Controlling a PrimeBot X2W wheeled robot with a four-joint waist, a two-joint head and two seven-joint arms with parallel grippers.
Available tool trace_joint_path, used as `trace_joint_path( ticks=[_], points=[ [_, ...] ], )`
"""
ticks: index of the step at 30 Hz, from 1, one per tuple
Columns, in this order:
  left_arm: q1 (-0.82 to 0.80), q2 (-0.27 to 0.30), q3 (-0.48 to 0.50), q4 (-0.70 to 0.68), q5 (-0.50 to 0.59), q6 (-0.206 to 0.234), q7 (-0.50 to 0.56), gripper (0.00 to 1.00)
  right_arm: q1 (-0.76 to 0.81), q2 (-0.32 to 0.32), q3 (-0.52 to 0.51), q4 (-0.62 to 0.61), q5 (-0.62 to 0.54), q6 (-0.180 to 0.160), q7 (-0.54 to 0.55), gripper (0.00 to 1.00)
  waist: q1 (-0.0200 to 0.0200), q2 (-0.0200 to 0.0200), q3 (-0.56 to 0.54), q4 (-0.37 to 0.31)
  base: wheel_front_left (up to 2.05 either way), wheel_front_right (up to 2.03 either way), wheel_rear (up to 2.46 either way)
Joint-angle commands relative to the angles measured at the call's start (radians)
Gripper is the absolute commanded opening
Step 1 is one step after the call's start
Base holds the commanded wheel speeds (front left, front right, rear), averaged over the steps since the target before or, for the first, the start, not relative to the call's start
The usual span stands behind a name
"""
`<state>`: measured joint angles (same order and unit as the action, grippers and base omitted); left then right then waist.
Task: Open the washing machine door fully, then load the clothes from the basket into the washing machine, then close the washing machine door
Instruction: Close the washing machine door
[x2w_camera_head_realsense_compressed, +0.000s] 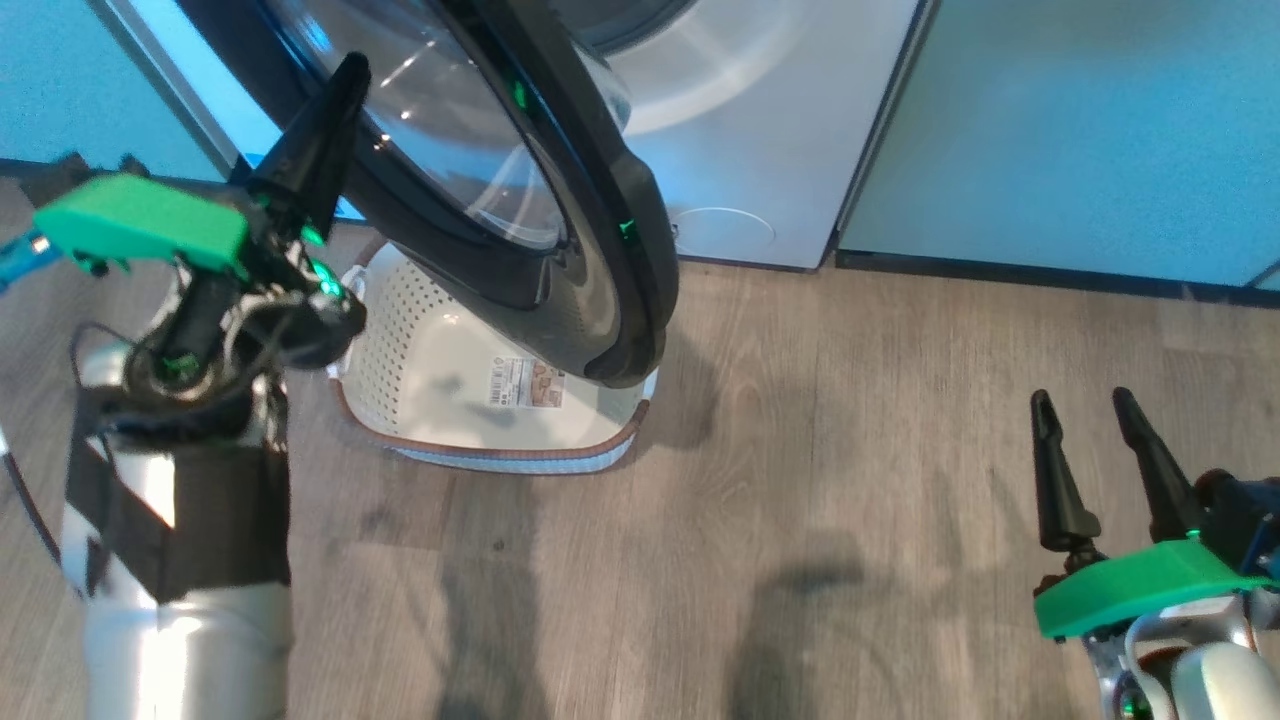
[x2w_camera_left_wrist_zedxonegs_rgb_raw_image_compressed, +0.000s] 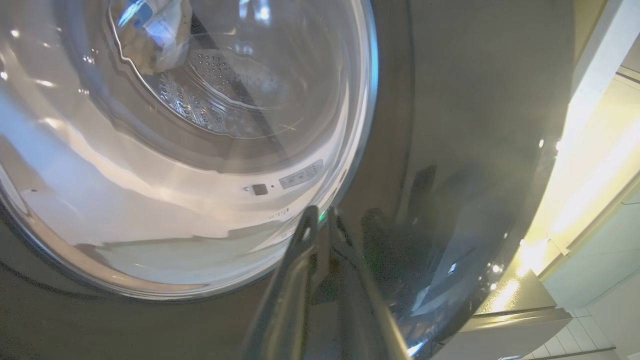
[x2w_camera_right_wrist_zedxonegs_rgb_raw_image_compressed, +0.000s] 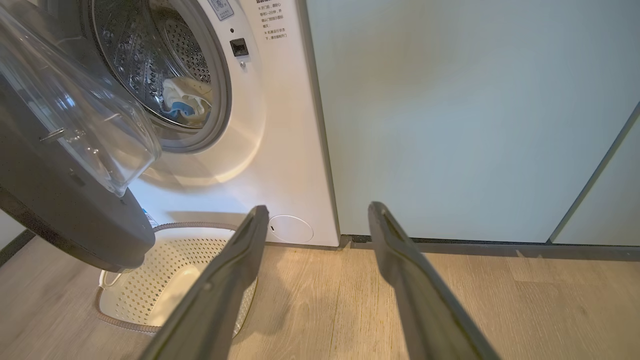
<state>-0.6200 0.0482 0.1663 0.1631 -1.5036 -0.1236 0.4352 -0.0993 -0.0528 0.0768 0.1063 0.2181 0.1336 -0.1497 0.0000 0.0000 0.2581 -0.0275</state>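
Note:
The washing machine door (x2w_camera_head_realsense_compressed: 630, 200), black-rimmed with a clear glass bowl, stands partly swung out over the basket (x2w_camera_head_realsense_compressed: 500, 455). The basket shows no clothes, just a label sticker on its bottom. My left gripper (x2w_camera_head_realsense_compressed: 340, 90) is shut, and its tips rest against the door's outer face where the glass meets the rim (x2w_camera_left_wrist_zedxonegs_rgb_raw_image_compressed: 450, 150). The clothes (x2w_camera_right_wrist_zedxonegs_rgb_raw_image_compressed: 185, 100), cream with a blue piece, lie inside the steel drum of the washing machine (x2w_camera_right_wrist_zedxonegs_rgb_raw_image_compressed: 280, 125). They also show through the door glass as the clothes (x2w_camera_left_wrist_zedxonegs_rgb_raw_image_compressed: 150, 30). My right gripper (x2w_camera_head_realsense_compressed: 1083, 400) hangs open and empty above the floor at the lower right.
Pale green cabinets (x2w_camera_head_realsense_compressed: 1080, 130) stand to the right of the washer. A small round white panel cover (x2w_camera_head_realsense_compressed: 722, 228) sits low on the washer front. Wooden floor (x2w_camera_head_realsense_compressed: 800, 500) stretches between the basket and my right gripper.

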Motion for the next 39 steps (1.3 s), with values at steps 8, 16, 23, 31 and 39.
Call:
trace_joint_path(
  ticks=[8,16,23,31,39],
  points=[
    [0.094,0.030,-0.036,-0.109,0.139,-0.007,-0.149,1.00,-0.024,0.003,-0.016,-0.046,-0.021,-0.003,-0.005,1.00,0.0000,0.0000,-0.034,0.035,0.00,0.00,0.00],
    [0.234,0.113,-0.185,-0.151,0.482,-0.007,-0.400,1.00,-0.001,0.003,-0.040,-0.050,-0.028,-0.003,0.002,1.00,0.0000,0.0000,-0.092,0.053,0.00,0.00,0.00],
    [0.346,0.170,-0.289,-0.125,0.867,0.089,-0.573,1.00,0.038,0.003,-0.050,-0.057,-0.029,-0.003,0.010,1.00,0.0000,0.0000,-0.139,0.056,0.00,0.00,0.00],
    [0.457,0.207,-0.406,-0.141,1.104,0.198,-0.601,1.00,0.101,0.003,-0.054,-0.079,-0.030,-0.003,0.026,1.00,0.0000,0.0000,-0.174,0.055,0.00,0.00,0.00],
    [0.536,0.218,-0.444,-0.171,1.156,0.237,-0.597,1.00,0.147,0.003,-0.054,-0.113,-0.028,-0.003,0.042,1.00,0.0000,0.0000,-0.196,0.035,0.00,0.00,0.00]
  ],
)
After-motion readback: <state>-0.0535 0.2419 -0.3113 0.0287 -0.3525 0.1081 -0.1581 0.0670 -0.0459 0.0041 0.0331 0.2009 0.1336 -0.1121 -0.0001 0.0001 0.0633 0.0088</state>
